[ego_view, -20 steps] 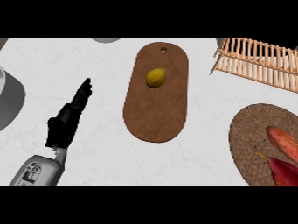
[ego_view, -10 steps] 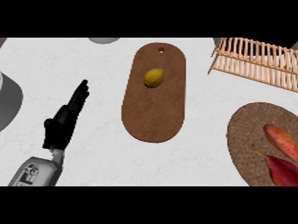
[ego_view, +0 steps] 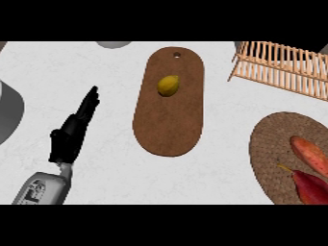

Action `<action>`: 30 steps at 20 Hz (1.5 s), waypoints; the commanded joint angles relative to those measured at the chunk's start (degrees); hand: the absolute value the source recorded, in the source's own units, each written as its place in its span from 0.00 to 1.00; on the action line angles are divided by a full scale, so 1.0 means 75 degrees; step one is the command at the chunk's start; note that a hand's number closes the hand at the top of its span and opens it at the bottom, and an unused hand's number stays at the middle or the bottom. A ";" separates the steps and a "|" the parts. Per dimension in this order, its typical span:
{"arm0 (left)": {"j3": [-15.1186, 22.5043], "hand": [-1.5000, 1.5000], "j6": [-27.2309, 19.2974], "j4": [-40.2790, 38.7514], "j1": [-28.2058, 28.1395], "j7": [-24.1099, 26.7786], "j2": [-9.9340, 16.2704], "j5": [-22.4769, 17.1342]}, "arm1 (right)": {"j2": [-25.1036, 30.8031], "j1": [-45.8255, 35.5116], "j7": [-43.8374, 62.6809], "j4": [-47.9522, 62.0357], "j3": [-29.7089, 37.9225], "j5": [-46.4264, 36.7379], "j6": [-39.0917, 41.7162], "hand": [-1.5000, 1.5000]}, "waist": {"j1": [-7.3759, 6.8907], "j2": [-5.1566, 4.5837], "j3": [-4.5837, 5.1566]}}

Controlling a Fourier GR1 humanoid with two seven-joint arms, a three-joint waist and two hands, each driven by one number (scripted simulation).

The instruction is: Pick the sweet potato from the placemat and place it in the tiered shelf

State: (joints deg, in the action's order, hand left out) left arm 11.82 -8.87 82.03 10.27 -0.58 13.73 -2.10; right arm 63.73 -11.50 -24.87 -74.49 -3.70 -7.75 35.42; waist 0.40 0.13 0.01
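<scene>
the task is judged barely begun: the sweet potato (ego_view: 313, 156) is seen untouched on the woven placemat (ego_view: 273, 144), apart from the tiered shelf (ego_view: 291, 69). the left hand (ego_view: 74, 129) is held over the tabletop (ego_view: 109, 86), fingers (ego_view: 90, 102) straight, holding nothing. the right hand is not shown.

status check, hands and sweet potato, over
Left hand open, resting at left; right hand out of view. Sweet potato untouched on placemat. Tiered shelf beyond it, nothing between.
</scene>
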 commanded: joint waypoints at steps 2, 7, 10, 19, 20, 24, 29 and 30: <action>-0.0179 0.50 0.0277 -0.0036 0.0060 0.0013 -0.0106 0.0182 | -0.0394 0.0517 0.0153 -0.0551 0.0611 -0.0344 0.0106 0.00 | -0.0024 -0.0009 0.0001; -0.0365 0.50 0.0264 -0.0194 -0.0107 0.0258 -0.0265 0.0342 | -0.1003 0.0850 0.0444 -0.0905 0.0675 -0.0856 0.0090 0.00 | -0.0038 -0.0013 0.0000; -0.0318 0.50 0.0388 0.0259 -0.0378 0.0046 -0.0311 0.0445 | -0.1046 0.1077 0.0526 -0.1153 0.1180 -0.0817 0.0531 0.00 | -0.0036 -0.0007 0.0000; -0.0565 0.50 0.0389 -0.0345 0.0248 0.0076 -0.0721 0.0796 | -0.1865 0.0778 0.0434 -0.0913 0.1169 -0.2030 0.0438 0.00 | -0.0044 -0.0021 -0.0002; -0.0391 0.50 0.0497 0.0425 -0.0259 -0.0261 -0.0659 0.0786 | -0.2075 0.0759 0.1411 -0.1671 0.1273 -0.1689 0.0794 0.00 | -0.0051 -0.0008 0.0000; -0.0938 0.50 0.0594 -0.0695 0.0551 0.0060 -0.0725 0.0735 | -0.1975 0.0482 0.0484 -0.0834 0.1209 -0.2452 0.0759 0.00 | -0.0036 -0.0023 0.0000; -0.0964 0.50 0.1080 0.0108 -0.0148 -0.0109 -0.0455 0.0690 | -0.2249 0.0687 0.0648 -0.1121 0.1331 -0.2904 0.0820 0.00 | -0.0058 -0.0014 -0.0001; -0.0851 0.50 0.0913 -0.0050 -0.0199 0.0184 -0.0689 0.0816 | -0.2138 0.1028 -0.0010 -0.0871 0.1404 -0.3258 0.0335 0.00 | -0.0045 -0.0016 -0.0002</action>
State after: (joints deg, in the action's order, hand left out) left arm 5.93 -2.95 81.84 9.63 -0.33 8.93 3.67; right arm 47.25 -5.45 -20.15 -82.73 5.74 -28.02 39.60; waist 0.03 0.02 0.01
